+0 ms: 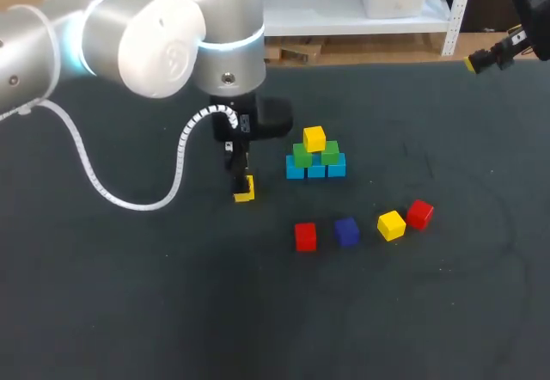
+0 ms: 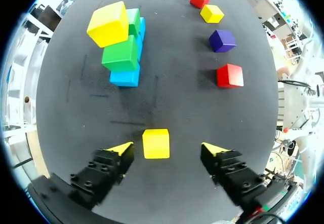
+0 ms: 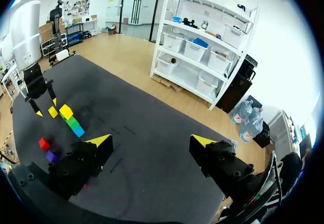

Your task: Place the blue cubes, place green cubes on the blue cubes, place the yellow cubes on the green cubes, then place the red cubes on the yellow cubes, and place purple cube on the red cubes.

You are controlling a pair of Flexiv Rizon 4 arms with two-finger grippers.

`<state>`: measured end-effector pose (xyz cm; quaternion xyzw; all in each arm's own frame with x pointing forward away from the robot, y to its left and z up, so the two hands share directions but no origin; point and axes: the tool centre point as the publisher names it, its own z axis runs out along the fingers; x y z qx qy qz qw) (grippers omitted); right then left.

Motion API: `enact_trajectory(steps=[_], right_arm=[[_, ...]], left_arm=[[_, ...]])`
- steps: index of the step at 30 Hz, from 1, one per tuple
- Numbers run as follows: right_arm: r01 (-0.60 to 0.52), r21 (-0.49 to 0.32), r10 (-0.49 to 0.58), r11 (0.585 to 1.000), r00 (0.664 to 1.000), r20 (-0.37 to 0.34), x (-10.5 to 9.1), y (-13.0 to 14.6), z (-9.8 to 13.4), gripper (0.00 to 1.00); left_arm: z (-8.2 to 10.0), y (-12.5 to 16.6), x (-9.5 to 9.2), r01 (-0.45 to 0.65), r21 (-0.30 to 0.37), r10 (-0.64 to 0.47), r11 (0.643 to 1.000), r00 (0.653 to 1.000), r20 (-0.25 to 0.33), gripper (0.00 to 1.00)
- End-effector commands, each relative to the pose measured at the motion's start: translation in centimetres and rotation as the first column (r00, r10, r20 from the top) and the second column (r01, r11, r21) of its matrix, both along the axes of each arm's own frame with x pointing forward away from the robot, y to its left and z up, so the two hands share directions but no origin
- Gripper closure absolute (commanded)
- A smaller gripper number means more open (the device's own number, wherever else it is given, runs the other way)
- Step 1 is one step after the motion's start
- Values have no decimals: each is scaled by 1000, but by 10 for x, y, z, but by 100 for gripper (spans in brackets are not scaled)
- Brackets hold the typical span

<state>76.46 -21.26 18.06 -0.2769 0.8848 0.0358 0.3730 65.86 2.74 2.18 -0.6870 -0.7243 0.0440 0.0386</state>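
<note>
My left end effector (image 2: 166,147) hangs low over the counter (image 1: 129,294), released, with its fingers spread wide. A yellow cube (image 2: 156,143) lies flat on the counter between them. It sits closer to one finger than the other, and neither finger touches it.

Ahead of that end effector stands the partly built pile. There is a row of blue cubes (image 1: 316,169) on the counter and green cubes (image 1: 302,154) resting on them. A top yellow cube (image 1: 314,137) sits on the greens.

The remaining pieces lie loose on the counter, off to the side of the pile and apart from it. A red cube (image 1: 305,235) has the purple cube (image 1: 346,231) near it. Further along, a second loose yellow cube (image 1: 391,224) sits just beside another red cube (image 1: 419,213).

My right end effector (image 3: 152,142) is held well away from all the cubes, over the far right part of the counter. Its fingers are apart with nothing between them.
</note>
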Motion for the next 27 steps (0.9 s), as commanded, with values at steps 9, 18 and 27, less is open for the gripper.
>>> enact_trajectory(steps=[9,18,27], right_arm=[[7,-2,-7,1000,1000,10,-2,1,-2,0],[7,-2,-7,1000,1000,10,-2,1,-2,0],[7,-2,-7,1000,1000,10,-2,1,-2,0]], left_arm=[[-20,-3,5,-35,14,35,999,999,-37,0],[-26,-2,8,-78,18,79,997,997,-14,82],[-9,-3,15,-90,9,90,996,996,27,100]])
